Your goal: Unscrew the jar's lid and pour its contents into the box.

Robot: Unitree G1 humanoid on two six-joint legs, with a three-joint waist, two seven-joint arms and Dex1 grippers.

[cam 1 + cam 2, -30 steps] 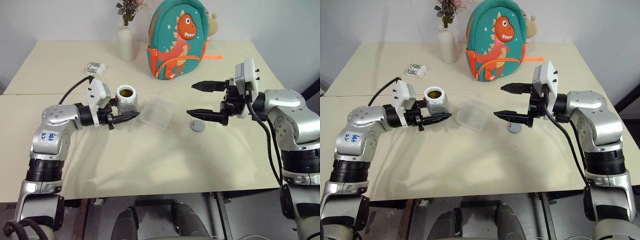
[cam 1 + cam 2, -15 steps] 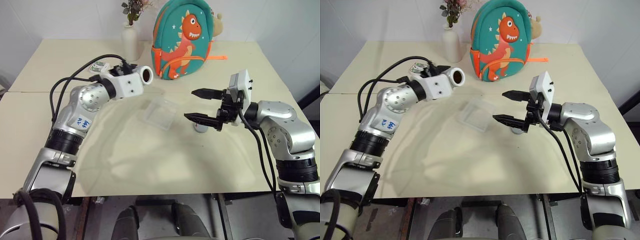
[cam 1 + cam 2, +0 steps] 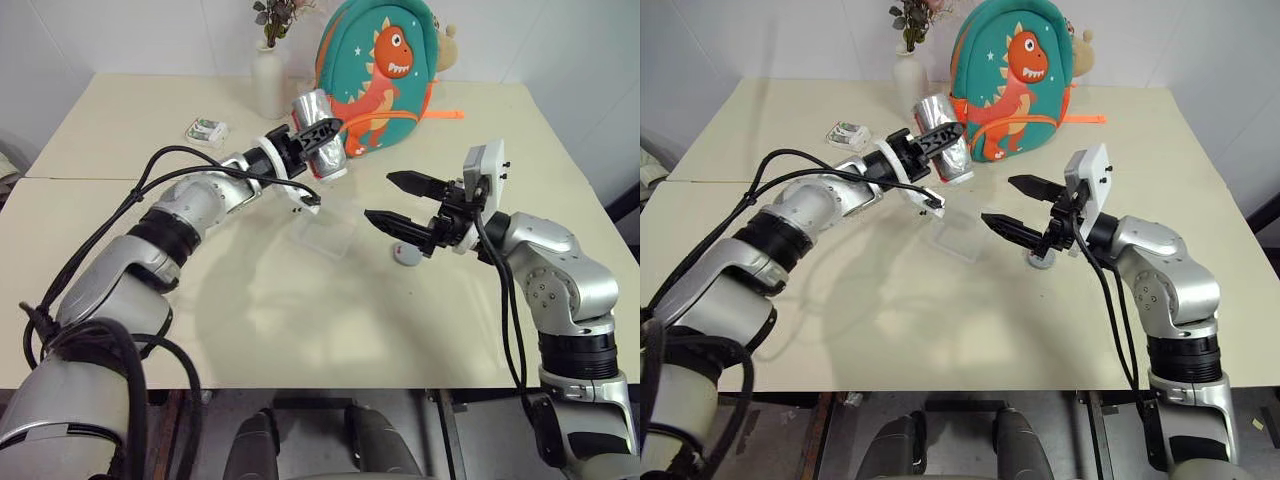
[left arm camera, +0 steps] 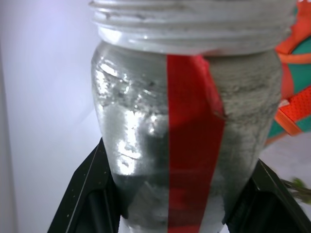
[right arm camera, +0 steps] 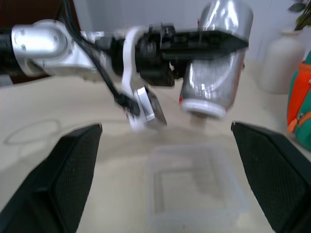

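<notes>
Jar point(image 3: 320, 121) sits clamped in my left pincer point(image 3: 322, 131), upended above the box point(image 3: 322, 233), open mouth tipped downward. Contents I cannot make out. My right pincer point(image 3: 393, 199) hangs spread apart beside the box, partly hiding the lid point(image 3: 408, 256) on the counter point(image 3: 300, 320).

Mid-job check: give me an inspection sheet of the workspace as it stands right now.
Surface: cream table, bare at the front.
Job's things: jar upended over box, mouth down; lid on the table.
Clutter: small packet, white vase, dinosaur backpack.
Grippers: left gripper shut on the jar; right gripper open, empty, above the lid.
Cables: black cable along the left arm.
Surroundings: white wall behind.
</notes>
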